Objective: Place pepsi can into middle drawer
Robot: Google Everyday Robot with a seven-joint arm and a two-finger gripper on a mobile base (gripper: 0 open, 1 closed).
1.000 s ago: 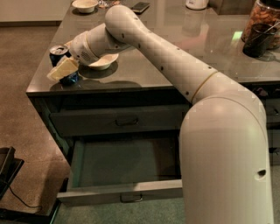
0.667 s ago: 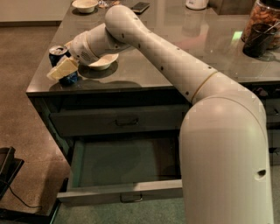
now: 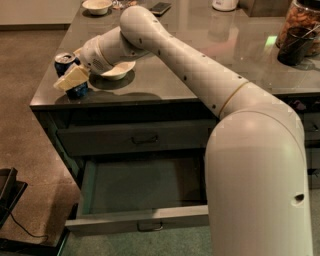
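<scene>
The pepsi can [image 3: 63,62] stands upright on the front left corner of the dark countertop [image 3: 165,85]. My gripper [image 3: 71,78] is at the can and reaches round it from the right; a pale part of it covers the can's front. The can's base rests on the counter. The middle drawer [image 3: 125,220] is pulled open below the counter, with its dark floor bare and a small pale handle on the front panel. My white arm crosses the view from the lower right to the can.
A white bowl [image 3: 119,70] sits just right of the can. The top drawer front [image 3: 145,139] with a dark handle is shut. A second bowl [image 3: 97,5], a phone [image 3: 161,7] and a jar [image 3: 300,30] are at the back. Black gear [image 3: 7,195] lies on the floor at left.
</scene>
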